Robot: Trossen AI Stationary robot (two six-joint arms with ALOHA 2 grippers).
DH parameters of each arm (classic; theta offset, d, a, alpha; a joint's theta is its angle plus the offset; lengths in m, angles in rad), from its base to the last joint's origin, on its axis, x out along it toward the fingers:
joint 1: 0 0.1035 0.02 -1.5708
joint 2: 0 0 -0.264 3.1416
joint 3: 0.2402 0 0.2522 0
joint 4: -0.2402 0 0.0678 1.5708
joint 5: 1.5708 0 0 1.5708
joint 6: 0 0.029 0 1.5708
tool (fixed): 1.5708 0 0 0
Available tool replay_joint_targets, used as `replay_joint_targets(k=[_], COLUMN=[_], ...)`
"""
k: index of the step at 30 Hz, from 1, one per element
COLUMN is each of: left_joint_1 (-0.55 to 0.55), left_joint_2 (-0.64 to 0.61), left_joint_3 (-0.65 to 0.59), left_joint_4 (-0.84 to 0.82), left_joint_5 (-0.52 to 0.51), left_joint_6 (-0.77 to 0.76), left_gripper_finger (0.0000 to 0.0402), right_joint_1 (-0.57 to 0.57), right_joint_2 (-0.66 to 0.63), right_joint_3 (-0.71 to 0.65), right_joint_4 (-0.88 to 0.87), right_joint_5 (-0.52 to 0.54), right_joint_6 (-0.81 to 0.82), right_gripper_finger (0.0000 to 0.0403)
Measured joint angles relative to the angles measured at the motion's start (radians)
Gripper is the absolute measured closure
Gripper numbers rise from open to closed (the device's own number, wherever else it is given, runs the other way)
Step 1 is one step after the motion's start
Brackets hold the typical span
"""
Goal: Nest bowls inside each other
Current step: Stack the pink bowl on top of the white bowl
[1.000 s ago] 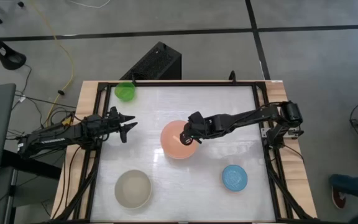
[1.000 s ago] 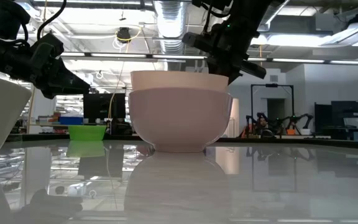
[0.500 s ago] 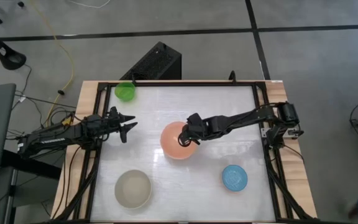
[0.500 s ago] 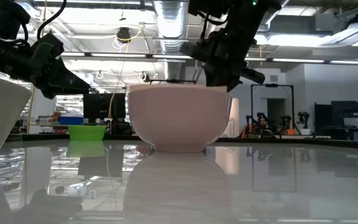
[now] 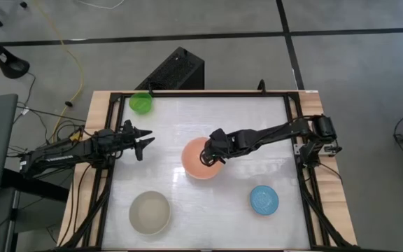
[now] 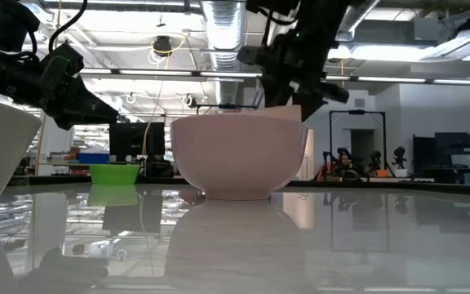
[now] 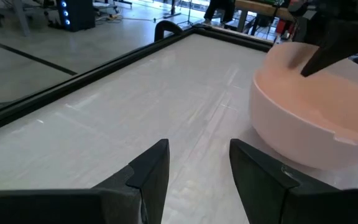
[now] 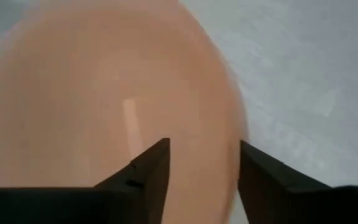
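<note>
Released but still tilted in the pale pink bowl [image 6: 239, 159] at frame centre, the pink-salmon bowl [image 5: 201, 158] sits beneath the right gripper [image 5: 208, 157], jaws now parted; the left gripper [image 5: 144, 143] waits with jaws open.

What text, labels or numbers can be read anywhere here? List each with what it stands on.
None can be read.
The pink bowl, green bowl, blue bowl and beige bowl are plain.
Room screens in the low view are too blurred to read.

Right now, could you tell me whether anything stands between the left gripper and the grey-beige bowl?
Nothing visible does. The left gripper hangs open near the table's left edge, and only bare tabletop lies between it and the grey-beige bowl at the near left.
</note>
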Motion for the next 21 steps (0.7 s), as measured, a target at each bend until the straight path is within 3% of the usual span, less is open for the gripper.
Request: replay_joint_targets(k=[7, 16, 21], left_joint_1=[0.000, 0.000, 0.000], left_joint_2=[0.000, 0.000, 0.000], left_joint_3=[0.000, 0.000, 0.000], left_joint_4=[0.000, 0.000, 0.000], left_joint_5=[0.000, 0.000, 0.000], left_joint_6=[0.000, 0.000, 0.000], left_gripper_finger=[0.0244, 0.0244, 0.0244], right_joint_1=[-0.001, -0.002, 0.007], right_joint_2=[0.000, 0.000, 0.000], right_joint_3=[0.113, 0.180, 0.202], right_joint_4=[-0.130, -0.185, -0.182], right_joint_5=[0.003, 0.013, 0.080], right_joint_6=[-0.001, 0.000, 0.012], right_gripper_finger=[0.0176, 0.0186, 0.0200])
